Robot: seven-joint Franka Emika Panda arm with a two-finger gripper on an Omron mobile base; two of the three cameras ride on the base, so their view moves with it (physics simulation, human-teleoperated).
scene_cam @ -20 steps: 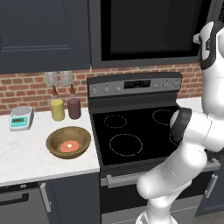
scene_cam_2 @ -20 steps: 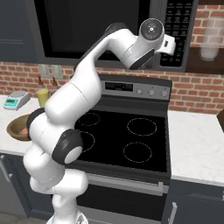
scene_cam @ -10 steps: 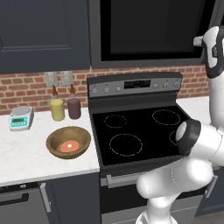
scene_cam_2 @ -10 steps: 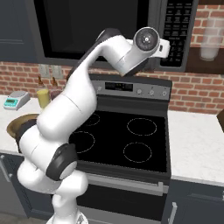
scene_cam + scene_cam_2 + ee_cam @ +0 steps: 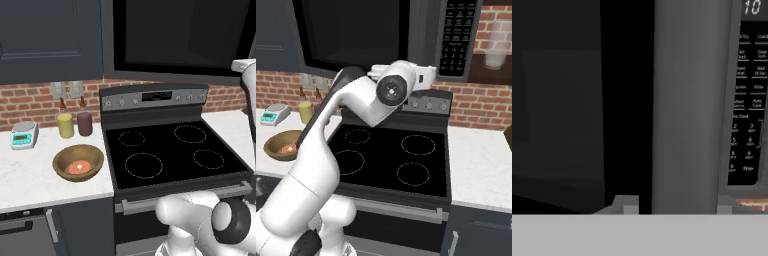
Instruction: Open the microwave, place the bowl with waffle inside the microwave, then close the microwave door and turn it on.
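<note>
Step in hand: open the door [image 5: 356, 35] of the microwave [image 5: 386, 37], above the stove [image 5: 393, 160]. The door looks partly open.

Gripper [image 5: 677, 207] is at the handle [image 5: 689, 105], just left of the keypad [image 5: 456, 37]. In the hand view the bar runs up between the two tips, one on each side. Jaws part-closed around the bar; firm clamp or only straddling, I cannot tell.

Bowl [image 5: 78, 162] with waffle [image 5: 79, 167] sits on the counter [image 5: 30, 182] left of the stove, in front of two jars [image 5: 75, 124], untouched.

To do it well (judgement): seat the fingers squarely on the bar, then pull along the door's arc, not straight back. Swing wide enough for the bowl to pass.
</note>
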